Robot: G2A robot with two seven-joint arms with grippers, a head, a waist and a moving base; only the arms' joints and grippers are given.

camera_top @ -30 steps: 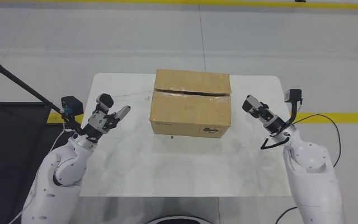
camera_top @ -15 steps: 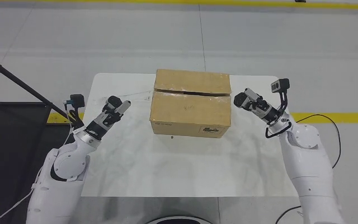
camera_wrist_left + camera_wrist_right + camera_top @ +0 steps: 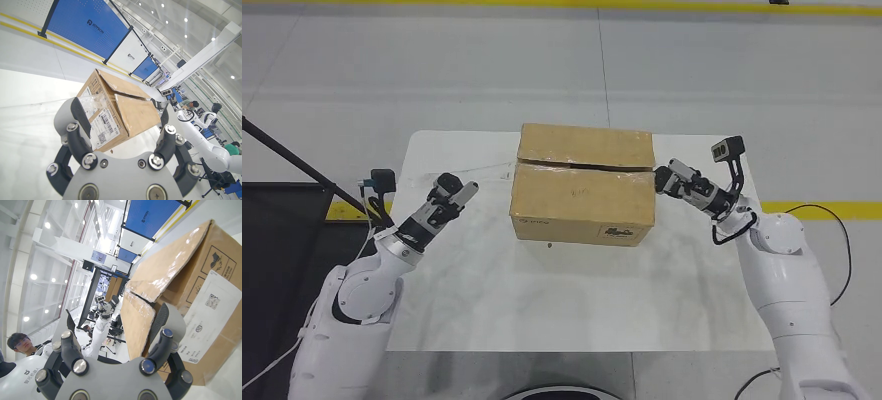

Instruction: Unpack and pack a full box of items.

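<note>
Box point(image 3: 582, 190) laid lengthwise between arms on worktop point(image 3: 542, 290). Right pincer point(image 3: 661, 178), spread wide, placed just beside box end; left pincer point(image 3: 466, 190), also spread, farther off.

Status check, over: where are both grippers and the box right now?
Left gripper open, short of the box. Right gripper open, close at its opposite end. Box flaps down, nothing between.
</note>
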